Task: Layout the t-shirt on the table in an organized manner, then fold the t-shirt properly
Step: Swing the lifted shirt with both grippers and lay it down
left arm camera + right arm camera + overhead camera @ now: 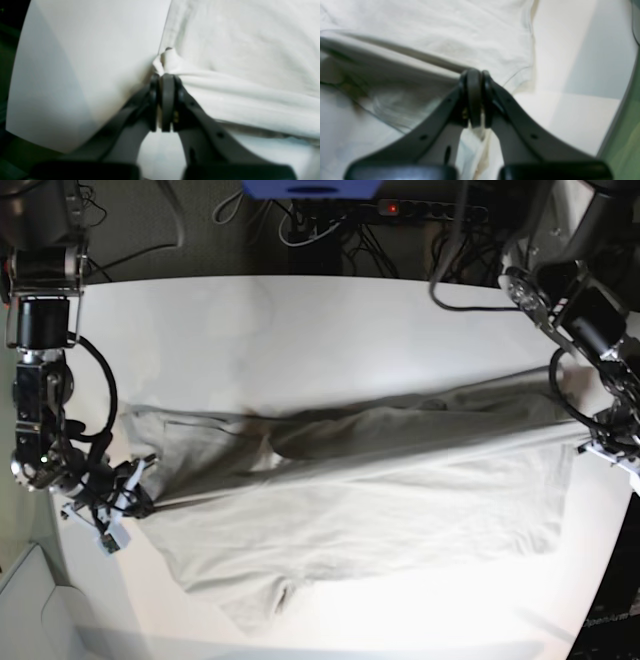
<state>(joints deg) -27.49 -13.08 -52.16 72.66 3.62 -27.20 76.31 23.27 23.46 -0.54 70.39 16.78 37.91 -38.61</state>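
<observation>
Cables and a power strip [395, 208] crowd the floor past the table's [300, 320] twelve o'clock edge; nothing else sits on the white top. The t-shirt [380, 500] stretches across the middle, from nine to three. My left gripper [163, 75] is pressed together on a bunched bit of its edge at three, close to the table's rim. My right gripper [476, 75] pinches cloth at nine, also near the rim. Bare tabletop lies toward twelve.
</observation>
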